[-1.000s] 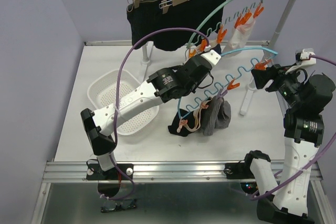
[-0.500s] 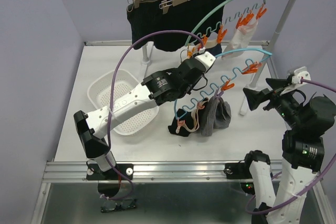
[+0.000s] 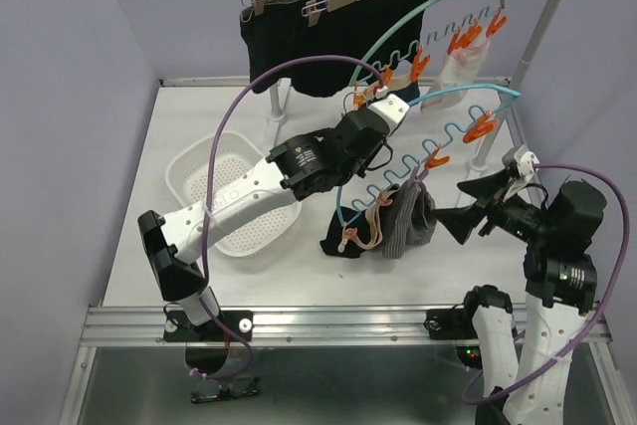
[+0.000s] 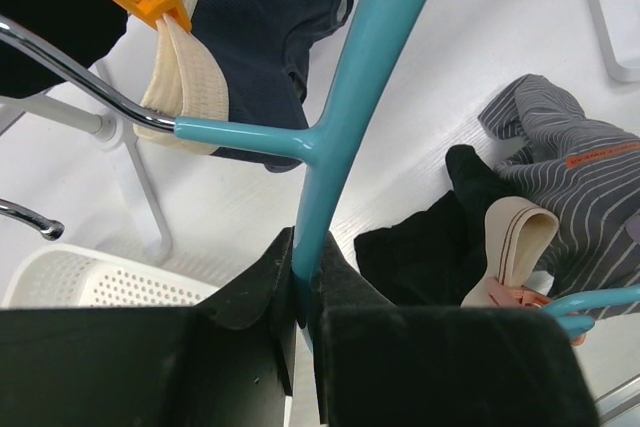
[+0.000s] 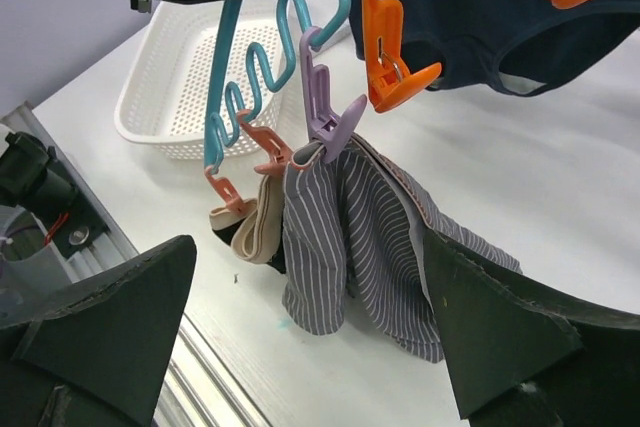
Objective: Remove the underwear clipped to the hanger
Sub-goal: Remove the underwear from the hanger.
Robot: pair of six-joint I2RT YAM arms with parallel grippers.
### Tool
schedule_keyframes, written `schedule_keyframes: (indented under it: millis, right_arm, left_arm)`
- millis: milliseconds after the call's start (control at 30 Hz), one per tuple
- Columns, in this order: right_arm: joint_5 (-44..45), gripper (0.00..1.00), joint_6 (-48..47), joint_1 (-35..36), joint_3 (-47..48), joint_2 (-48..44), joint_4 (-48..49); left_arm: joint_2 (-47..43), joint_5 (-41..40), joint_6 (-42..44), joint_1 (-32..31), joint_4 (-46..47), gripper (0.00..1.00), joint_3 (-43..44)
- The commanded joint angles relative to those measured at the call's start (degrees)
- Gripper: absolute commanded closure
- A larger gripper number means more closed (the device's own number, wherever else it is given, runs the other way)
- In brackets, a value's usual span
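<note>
My left gripper (image 4: pixel 300 267) is shut on the stem of the blue hanger (image 4: pixel 350 87) and holds it tilted over the table (image 3: pixel 468 95). A purple clip (image 5: pixel 325 112) on the hanger's wavy bar pins the grey-striped underwear (image 5: pixel 350 237), whose lower part rests on the table (image 3: pixel 410 218). Beside it a pink clip holds a black piece with a beige waistband (image 4: pixel 430 247). Navy underwear (image 5: pixel 480 7) hangs from orange clips. My right gripper (image 5: pixel 310 317) is open, well above the table and just right of the striped piece (image 3: pixel 468 208), touching nothing. Two black boxers (image 3: pixel 328 27) hang on the rack.
A white perforated basket (image 3: pixel 199 171) sits on the table to the left. A green hanger (image 3: pixel 438 2) on the rack carries a white-pink piece (image 3: pixel 453 72). The rack's slanted white post (image 3: pixel 542 17) and its foot (image 3: pixel 464 201) stand near my right arm.
My right gripper opened wide and moved down and left, away from the hanger's right end, towards the striped piece. The left gripper kept its hold on the hanger and barely shifted.
</note>
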Motion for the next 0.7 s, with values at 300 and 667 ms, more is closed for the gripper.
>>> schedule_keyframes:
  millis: [300,667]
  right_arm:
    - [3.8,0.02,9.2,-0.3,-1.2,8.1,13.3]
    - [3.6,0.09,14.7,-0.3,-2.7,9.2,19.0]
  left_arm:
    - [4.5,1.9,-6.2,0.0,4.0,1.0,10.9]
    - [8.4,2.6,-6.7,-0.2,2.3,1.0,15.8]
